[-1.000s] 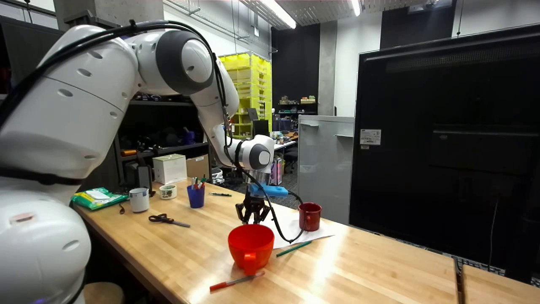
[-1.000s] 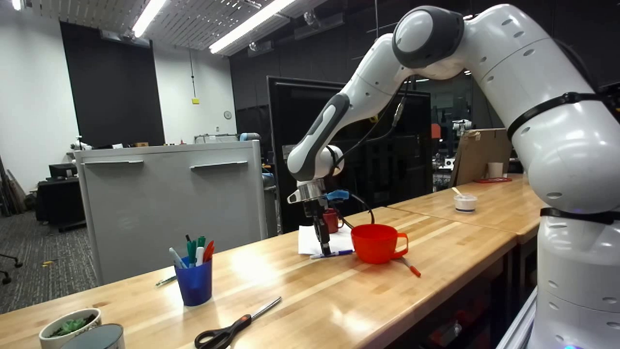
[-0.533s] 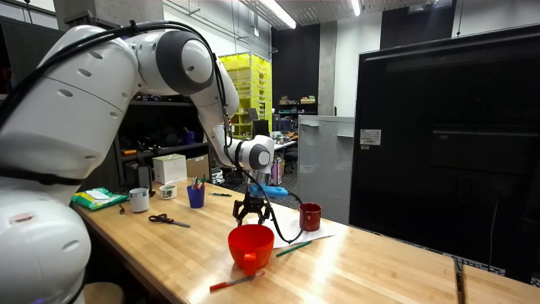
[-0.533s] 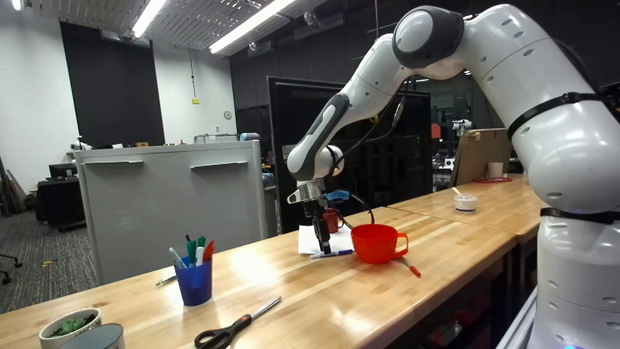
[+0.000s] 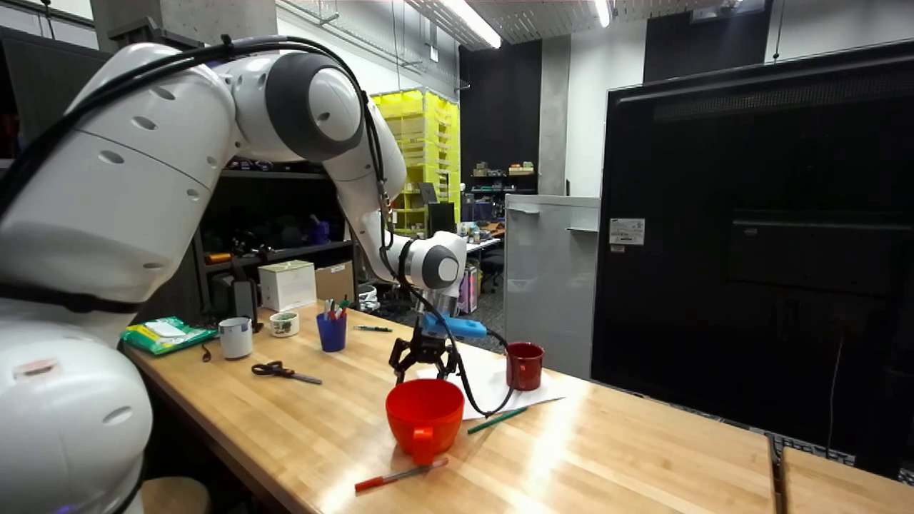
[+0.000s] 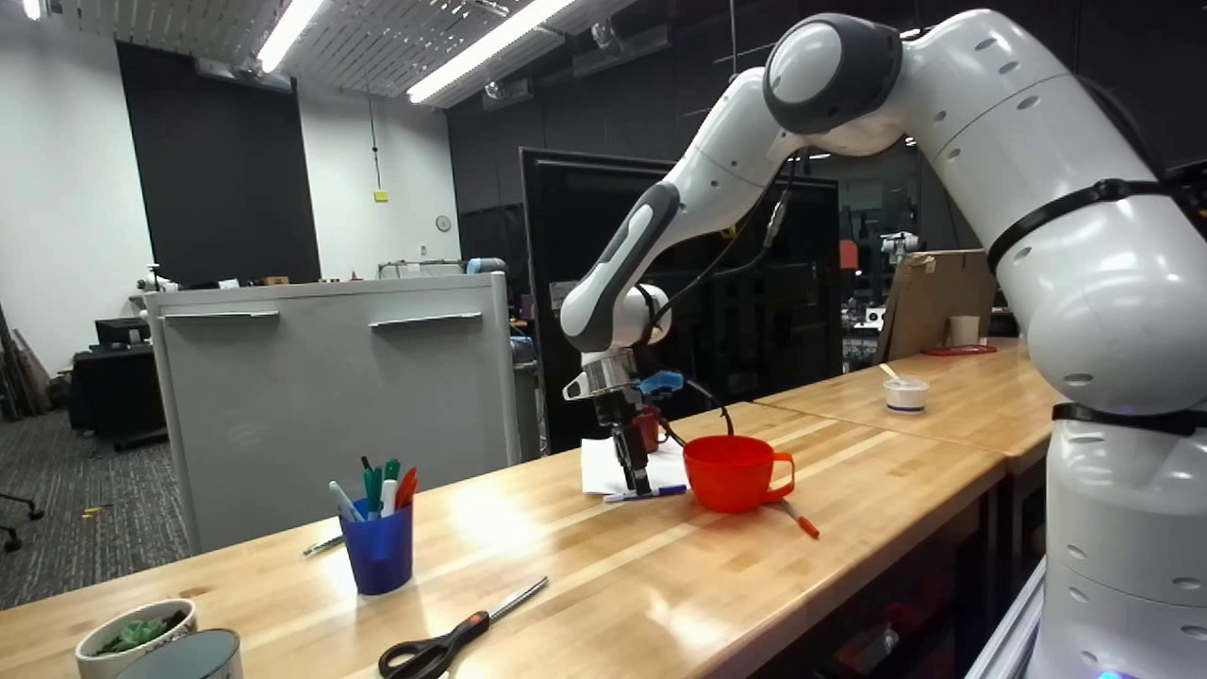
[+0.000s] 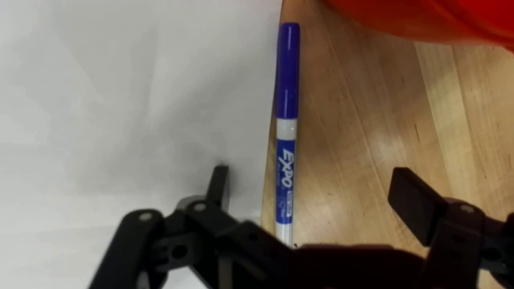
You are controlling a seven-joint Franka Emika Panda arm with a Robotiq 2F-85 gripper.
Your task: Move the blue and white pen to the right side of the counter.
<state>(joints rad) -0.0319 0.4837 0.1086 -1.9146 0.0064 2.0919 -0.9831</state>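
The blue and white pen (image 7: pixel 286 172) lies on the wooden counter (image 6: pixel 585 575), alongside the edge of a white paper sheet. My gripper (image 7: pixel 311 178) is open above it, fingers wide apart, with the pen between them but closer to the left finger (image 7: pixel 219 184) in the wrist view. Neither finger touches it there. The pen's lower end disappears behind the gripper body. In an exterior view the fingertips appear low over the pen (image 6: pixel 671 490), close to the red bowl. Elsewhere the gripper (image 5: pixel 421 374) stands just behind that bowl, which hides the pen.
The red bowl (image 6: pixel 731 474) with a handle stands beside the pen's blue end. A dark red mug (image 5: pixel 525 366) sits on the paper (image 5: pixel 493 389). A green stick (image 5: pixel 498 420) and a red pen (image 5: pixel 401 475) lie near the bowl. Scissors (image 6: pixel 462 630) and a blue pen cup (image 6: pixel 377 552) are farther off.
My gripper's fingers have spread from close together to wide apart. The arm has shifted very slightly. The pen has stayed in its place on the counter.
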